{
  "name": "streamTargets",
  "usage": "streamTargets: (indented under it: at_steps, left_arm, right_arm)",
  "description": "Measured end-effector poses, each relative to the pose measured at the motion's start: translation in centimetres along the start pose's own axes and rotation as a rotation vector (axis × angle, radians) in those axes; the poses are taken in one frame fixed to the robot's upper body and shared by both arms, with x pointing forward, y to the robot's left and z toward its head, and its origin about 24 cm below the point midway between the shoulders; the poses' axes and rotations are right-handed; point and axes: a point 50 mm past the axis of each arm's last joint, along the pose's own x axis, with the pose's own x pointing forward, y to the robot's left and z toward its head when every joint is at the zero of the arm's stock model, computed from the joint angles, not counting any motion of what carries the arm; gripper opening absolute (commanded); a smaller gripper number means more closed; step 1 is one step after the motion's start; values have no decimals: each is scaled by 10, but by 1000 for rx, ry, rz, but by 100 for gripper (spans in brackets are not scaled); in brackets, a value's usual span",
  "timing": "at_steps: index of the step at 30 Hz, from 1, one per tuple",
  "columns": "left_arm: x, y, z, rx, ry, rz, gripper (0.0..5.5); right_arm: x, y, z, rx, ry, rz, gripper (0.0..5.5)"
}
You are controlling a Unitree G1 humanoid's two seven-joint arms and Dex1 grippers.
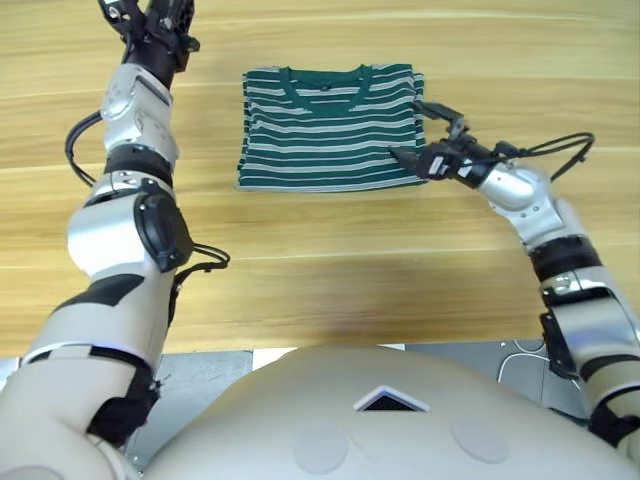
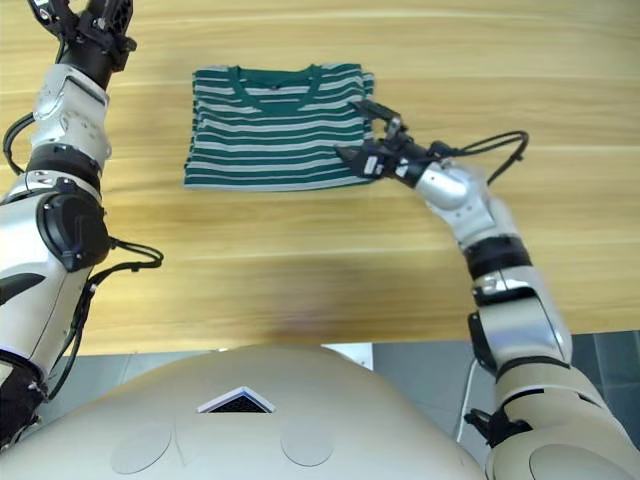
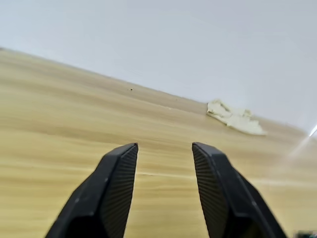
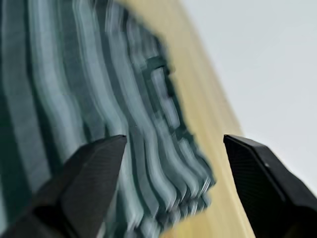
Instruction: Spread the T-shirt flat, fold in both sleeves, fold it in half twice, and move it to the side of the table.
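Right gripper (image 1: 408, 130) is hanging with its two fingers spread wide and nothing between them but air, pointing at the T-shirt (image 1: 328, 128). The shirt is lying directly ahead of the fingertips, its nearest side sitting in the open gap; whether a fingertip is touching cloth I cannot tell. On the far side of the shirt from this gripper and well apart from it, the left gripper (image 3: 165, 146) is hanging above bare wood, fingers likewise apart and gripping nothing.

Already squared into a compact striped packet, the shirt is looking light, soft and limp, with no stiffness of its own. It is likely going to sag and unfold if lifted by one corner, and its plies are probably going to slide over each other. The best hold is looking like the layered edge (image 4: 193, 188) right in front of the open fingers: one finger under the whole stack and one on top, so every ply is being pinched together. Taking only the top ply is risking peeling the fold open.

Beneath both grippers the table (image 1: 330, 260) is showing smooth, pale wood, so dragging the packet sideways is seeming workable. Beyond the left gripper a plain light wall (image 3: 173, 39) is rising behind the table's far edge, and a small crumpled pale scrap (image 3: 235, 117) is lying near it.
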Motion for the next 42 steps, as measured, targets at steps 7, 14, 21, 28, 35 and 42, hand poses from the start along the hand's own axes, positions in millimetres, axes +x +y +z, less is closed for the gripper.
streamTargets:
  at_steps: [7, 14, 21, 28, 35, 42]
  left_arm:
    - [-18, 4, -17, 217, 16, -42, 205]
    - [-21, 5, -13, 268, -32, -46, 205]
    - [-28, 9, -15, 282, -43, -35, 205]
    - [-25, 10, -12, 284, -63, 32, 205]
    - [-25, 12, -13, 313, -57, 89, 205]
    - [-25, 11, -14, 313, -60, 96, 205]
  right_arm:
    - [-1, 7, 5, -212, 55, 166, 359]
    - [-69, 30, 126, -37, -671, 218, 359]
    - [-51, 6, 139, 94, -750, 115, 359]
    - [74, 0, 161, 7, -519, -58, 359]
    - [160, 41, 177, -44, -341, -18, 359]
    - [173, 36, 128, -61, -37, -145, 359]
